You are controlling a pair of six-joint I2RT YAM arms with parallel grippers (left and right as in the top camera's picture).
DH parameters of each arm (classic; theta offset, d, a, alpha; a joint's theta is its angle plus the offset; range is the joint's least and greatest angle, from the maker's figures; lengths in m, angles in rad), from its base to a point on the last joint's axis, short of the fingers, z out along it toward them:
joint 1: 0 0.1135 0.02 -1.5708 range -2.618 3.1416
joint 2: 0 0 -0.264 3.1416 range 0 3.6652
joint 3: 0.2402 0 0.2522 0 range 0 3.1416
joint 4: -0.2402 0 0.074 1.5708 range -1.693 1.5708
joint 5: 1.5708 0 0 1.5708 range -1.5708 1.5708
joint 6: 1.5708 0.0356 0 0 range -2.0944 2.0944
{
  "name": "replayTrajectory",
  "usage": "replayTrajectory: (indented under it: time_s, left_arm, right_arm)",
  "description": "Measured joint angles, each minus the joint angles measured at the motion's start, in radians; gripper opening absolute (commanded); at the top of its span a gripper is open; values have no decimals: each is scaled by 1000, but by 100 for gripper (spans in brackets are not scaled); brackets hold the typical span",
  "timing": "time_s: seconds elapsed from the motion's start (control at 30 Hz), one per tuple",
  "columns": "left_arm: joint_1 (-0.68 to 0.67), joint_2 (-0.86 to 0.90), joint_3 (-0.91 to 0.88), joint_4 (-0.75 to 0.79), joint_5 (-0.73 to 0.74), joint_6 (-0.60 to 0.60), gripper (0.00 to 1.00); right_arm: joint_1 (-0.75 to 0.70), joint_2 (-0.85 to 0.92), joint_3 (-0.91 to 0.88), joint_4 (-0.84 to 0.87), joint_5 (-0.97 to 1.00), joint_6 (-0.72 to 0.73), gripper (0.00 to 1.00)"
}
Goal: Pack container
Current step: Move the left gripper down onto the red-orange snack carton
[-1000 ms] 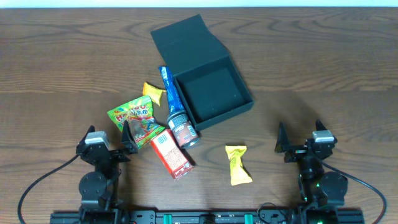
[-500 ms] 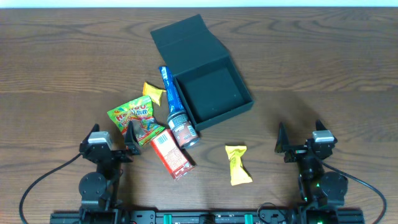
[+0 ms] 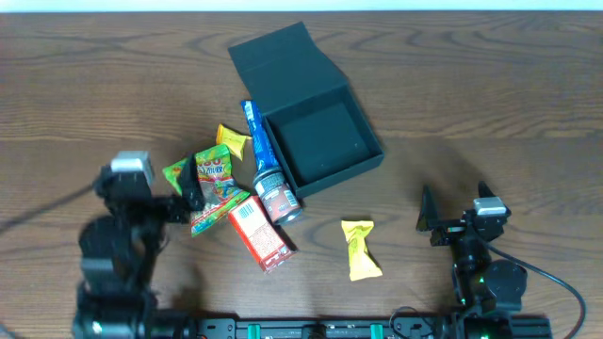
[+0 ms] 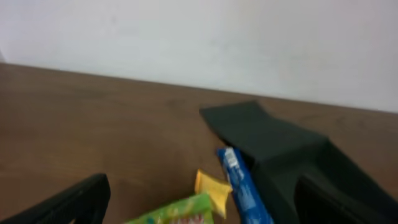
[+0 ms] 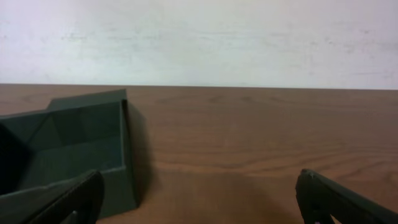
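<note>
Packing looks not yet begun. The container sits open in the middle of the counter, lid flap thrown back, and its inside is bare. Every snack lies outside. A green bag, small yellow packet, blue tube, can and red box cluster along its left side. A second yellow packet lies apart. The left end effector hangs spread beside the green bag, gripping nothing. The right end effector is also spread and empty, well clear of the container.
</note>
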Motion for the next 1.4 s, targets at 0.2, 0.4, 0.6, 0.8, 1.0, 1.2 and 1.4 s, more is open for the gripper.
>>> replayTrajectory:
  time_s: [0.2,0.4,0.6,0.8,1.0,1.2,1.4]
  left_arm:
    - [0,373,444,-505,37,-26,95]
    - [0,575,551,-635,89,-158,95]
    - [-6,706,551,-671,164,-196,95]
    - [-156,806,551,-763,191,-242,95]
    - [-411,789,552,-896,23,-621,95]
    - [-643,732,552,-941,-60,-1012,95]
    - [-828,732,529,-949,-162,-1247,95]
  right_arm:
    - [0,0,0,0,0,0,99]
    - [0,0,0,-1,0,0,99]
    - [0,0,0,0,0,0,99]
    - [0,0,0,-1,0,0,99]
    - [0,0,0,-1,0,0,99]
    - [0,0,0,-1,0,0,99]
    - [0,0,0,-1,0,0,99]
